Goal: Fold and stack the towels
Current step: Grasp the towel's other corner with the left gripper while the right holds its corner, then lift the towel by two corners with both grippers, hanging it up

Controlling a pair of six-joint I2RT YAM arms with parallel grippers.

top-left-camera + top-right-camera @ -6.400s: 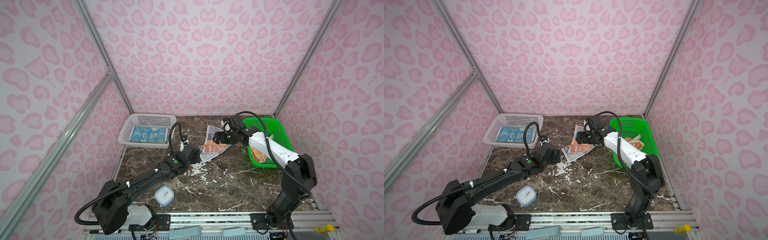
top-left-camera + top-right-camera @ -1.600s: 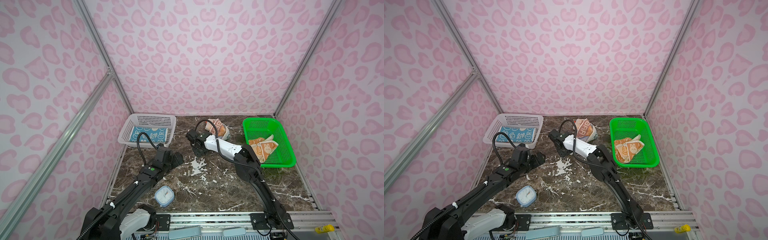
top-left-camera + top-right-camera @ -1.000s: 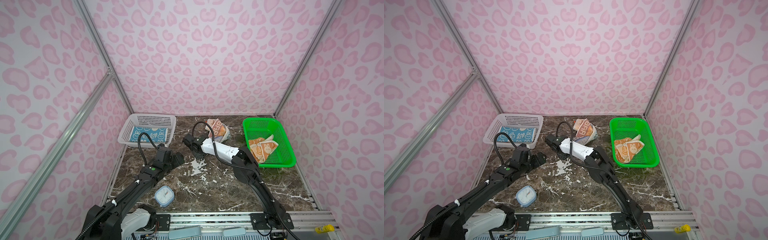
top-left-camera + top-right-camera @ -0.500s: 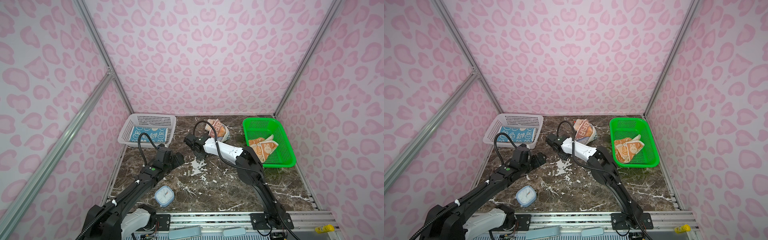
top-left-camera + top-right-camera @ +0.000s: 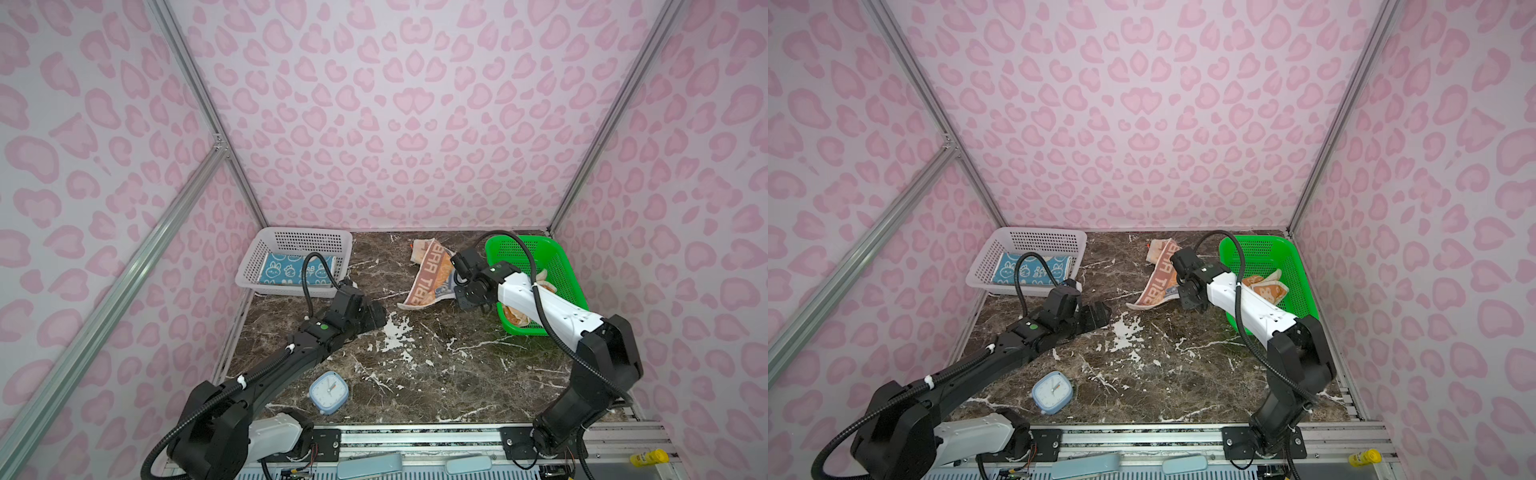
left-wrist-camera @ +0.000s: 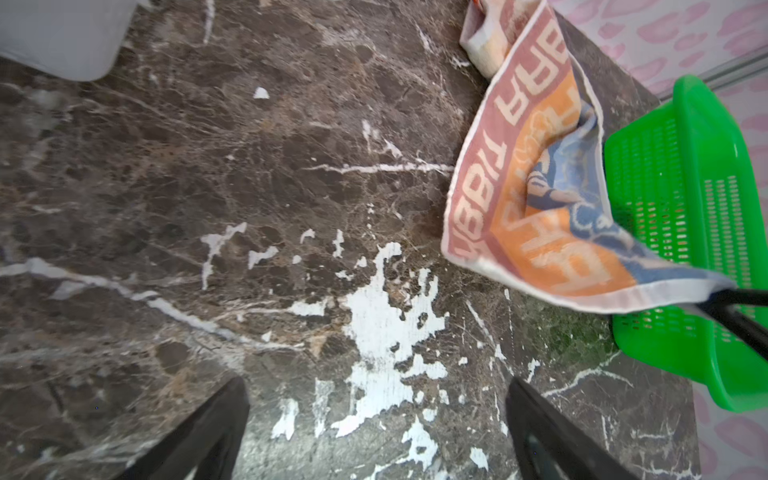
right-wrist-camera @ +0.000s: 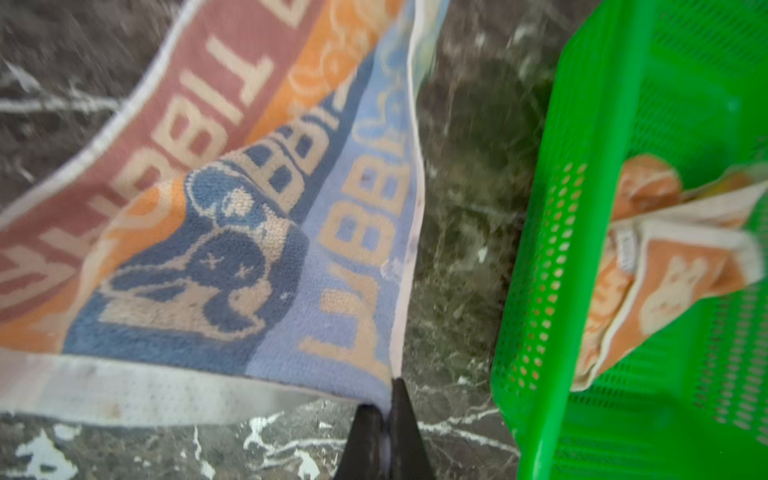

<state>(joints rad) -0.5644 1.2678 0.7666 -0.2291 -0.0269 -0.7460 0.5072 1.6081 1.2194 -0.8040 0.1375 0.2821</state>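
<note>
Listing from the lower edge of both top views upward: pale blue square alarm clock (image 5: 329, 392), idle on the dark marble tabletop (image 5: 436, 374), clear of the work. Left gripper (image 5: 372, 313), centre-left, fingers spread wide and empty above bare marble, seemingly placed to take a second corner. Right gripper (image 7: 384, 405), centre-right, fingers pinched together on one corner of the blue, orange and cream block terry towel (image 5: 430, 276), raising it so the cloth spreads for folding; far end crumpled on the marble. Green plastic basket (image 5: 1254, 239), right, holding the rumpled orange bunny towel (image 5: 1268, 291), not yet folded. White perforated basket (image 5: 291, 243), upper left, containing the flat blue bunny towel (image 5: 286, 270), apparently the stack's base.
</note>
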